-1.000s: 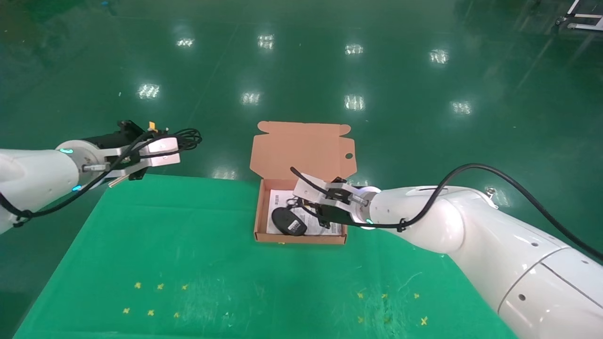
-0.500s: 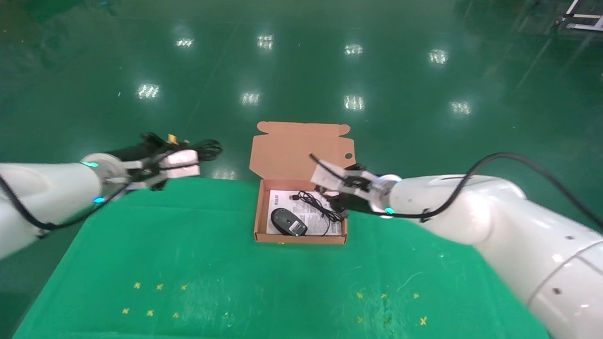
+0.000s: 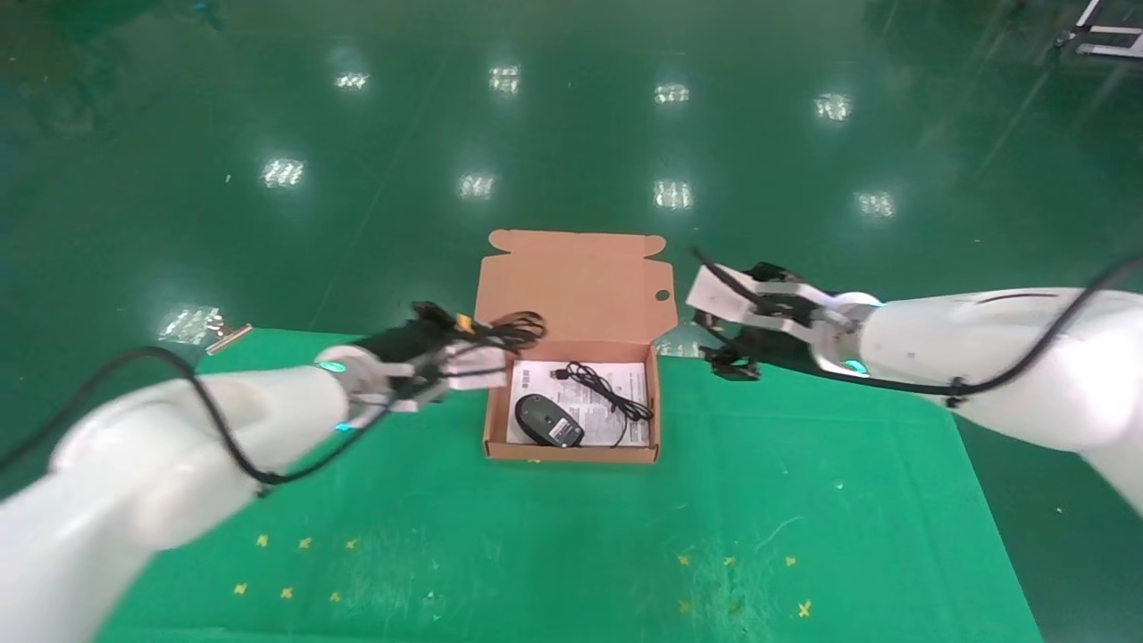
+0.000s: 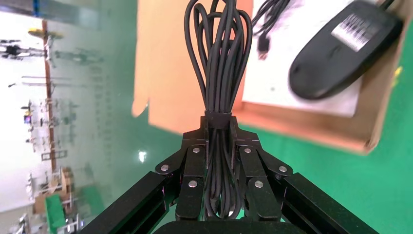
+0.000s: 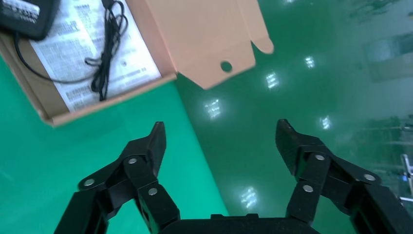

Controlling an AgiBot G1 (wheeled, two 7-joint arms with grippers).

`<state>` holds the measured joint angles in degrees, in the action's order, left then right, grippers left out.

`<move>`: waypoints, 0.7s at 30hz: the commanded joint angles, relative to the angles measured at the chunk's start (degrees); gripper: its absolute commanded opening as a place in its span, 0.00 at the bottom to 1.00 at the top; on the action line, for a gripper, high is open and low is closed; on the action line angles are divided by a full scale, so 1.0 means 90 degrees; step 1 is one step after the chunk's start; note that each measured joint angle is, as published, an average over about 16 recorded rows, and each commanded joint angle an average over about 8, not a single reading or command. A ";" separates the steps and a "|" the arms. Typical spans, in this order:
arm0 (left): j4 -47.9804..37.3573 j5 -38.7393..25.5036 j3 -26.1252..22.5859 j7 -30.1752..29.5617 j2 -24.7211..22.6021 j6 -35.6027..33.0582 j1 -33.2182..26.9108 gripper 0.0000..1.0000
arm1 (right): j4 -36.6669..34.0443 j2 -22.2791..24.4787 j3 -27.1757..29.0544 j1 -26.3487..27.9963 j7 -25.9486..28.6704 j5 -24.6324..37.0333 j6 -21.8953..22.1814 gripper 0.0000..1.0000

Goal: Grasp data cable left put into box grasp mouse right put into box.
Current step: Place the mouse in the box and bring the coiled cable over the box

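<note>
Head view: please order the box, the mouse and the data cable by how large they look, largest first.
1. The box, clearly largest.
2. and 3. The mouse and the data cable look alike; the left gripper hides part of the cable, so I do not rank them.

Left claw (image 3: 487,357) blurred; mouse (image 5: 22,17) cut by frame edge.

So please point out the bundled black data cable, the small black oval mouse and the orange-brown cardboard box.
Bundled black data cable (image 4: 219,63): left wrist view, its loops.
Small black oval mouse (image 3: 546,420): head view, its back.
Orange-brown cardboard box (image 3: 571,286): head view, open lid.
</note>
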<state>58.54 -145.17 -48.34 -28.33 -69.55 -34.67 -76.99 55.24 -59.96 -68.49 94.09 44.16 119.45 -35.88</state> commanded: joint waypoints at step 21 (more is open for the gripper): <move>-0.1651 0.1606 -0.1412 0.1057 -0.0961 0.1421 -0.0192 0.00 | 0.2142 0.1141 0.0165 0.0055 0.1664 0.1332 -0.0981 1.00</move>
<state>43.84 -130.70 -61.26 -18.89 -78.17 -21.86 -78.74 74.11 -49.79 -67.01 94.65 58.79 131.12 -44.48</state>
